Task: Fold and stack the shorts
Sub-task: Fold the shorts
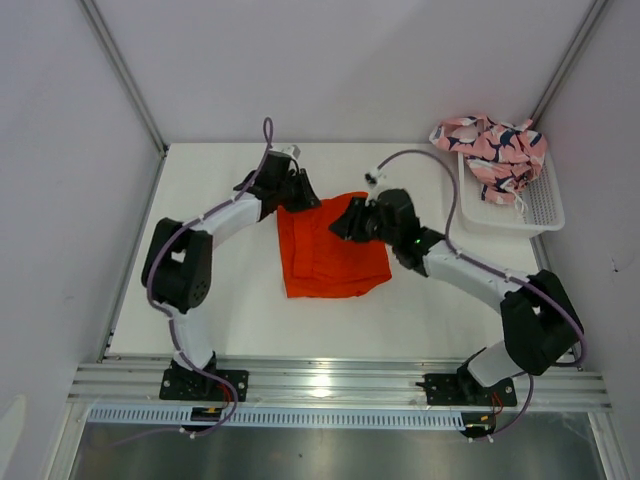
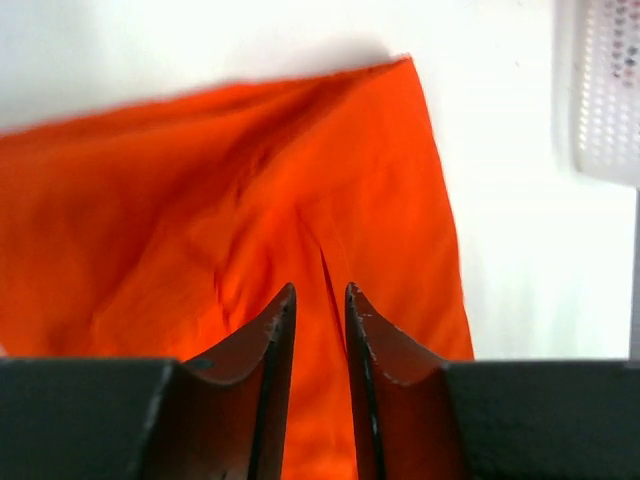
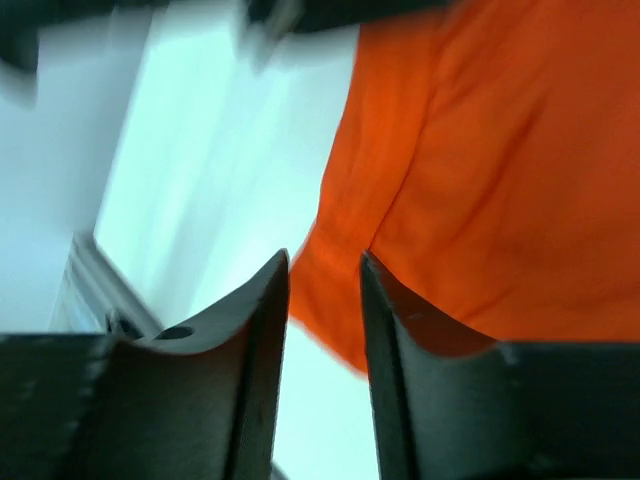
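The orange shorts (image 1: 332, 258) lie folded in a rough square on the middle of the white table. My left gripper (image 1: 300, 192) hovers at their far left corner. In the left wrist view its jaws (image 2: 320, 290) stand a narrow gap apart over the orange shorts (image 2: 200, 190), with a crease running under the gap. My right gripper (image 1: 347, 220) is above the middle of the cloth. The blurred right wrist view shows this gripper (image 3: 325, 255) open, with the hem of the orange shorts (image 3: 500, 150) and bare table showing through. The pink printed shorts (image 1: 495, 148) sit bunched in the basket.
A white mesh basket (image 1: 541, 208) stands at the back right corner of the table, and its rim shows in the left wrist view (image 2: 605, 90). Grey walls and metal posts enclose the table. The arms' base rail (image 1: 330, 385) runs along the near edge.
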